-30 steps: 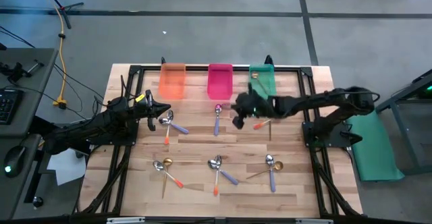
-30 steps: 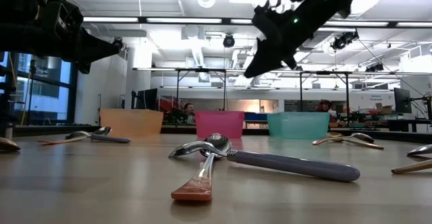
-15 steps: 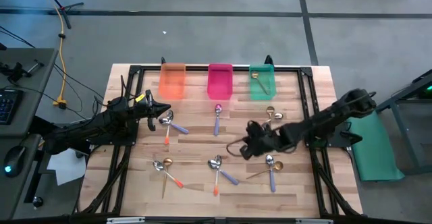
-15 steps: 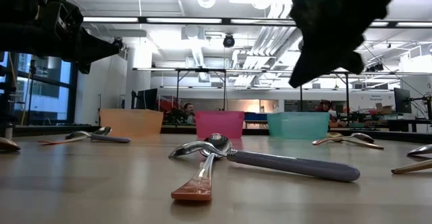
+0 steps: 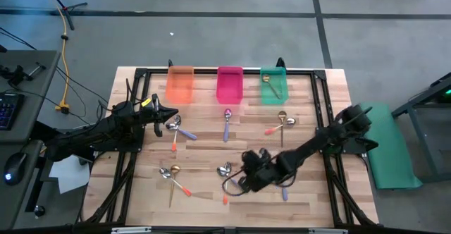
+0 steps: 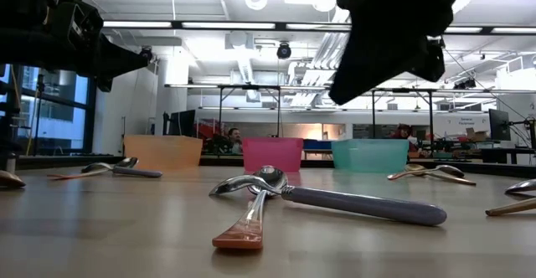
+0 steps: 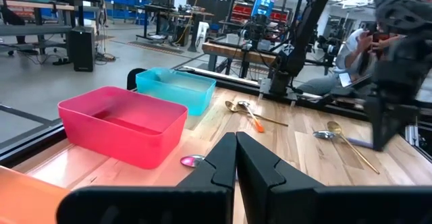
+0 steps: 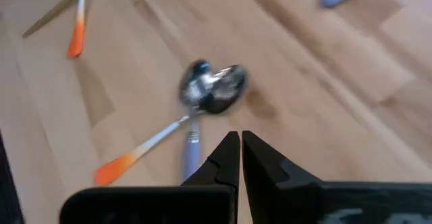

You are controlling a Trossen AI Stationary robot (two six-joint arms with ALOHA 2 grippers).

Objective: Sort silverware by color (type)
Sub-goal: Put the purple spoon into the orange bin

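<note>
The silverware lies scattered on the wooden table (image 5: 204,149). A purple-handled spoon and an orange-handled spoon lie crossed near the middle (image 5: 224,169), bowls together (image 8: 212,89). My right gripper (image 8: 239,150) hangs shut just above this pair, slanting down, and touches nothing (image 5: 243,179). More spoons lie at the left (image 5: 176,128), at the near left (image 5: 173,174), in the middle (image 5: 227,120) and at the far right (image 5: 282,121). A gold spoon (image 5: 270,84) lies in the green bin. My left gripper (image 5: 169,114) waits shut at the left, held level (image 7: 236,156).
An orange bin (image 5: 180,84), a pink bin (image 5: 230,84) and a green bin (image 5: 275,93) stand in a row at the far edge. My right arm (image 5: 310,146) lies across the near right spoons. People sit in the room behind the table (image 6: 234,136).
My right gripper has swung from in front of the green bin toward the table's near edge, sinking a little and rolling, and now hangs over the middle spoon pair. It has stayed shut. No spoon has moved.
</note>
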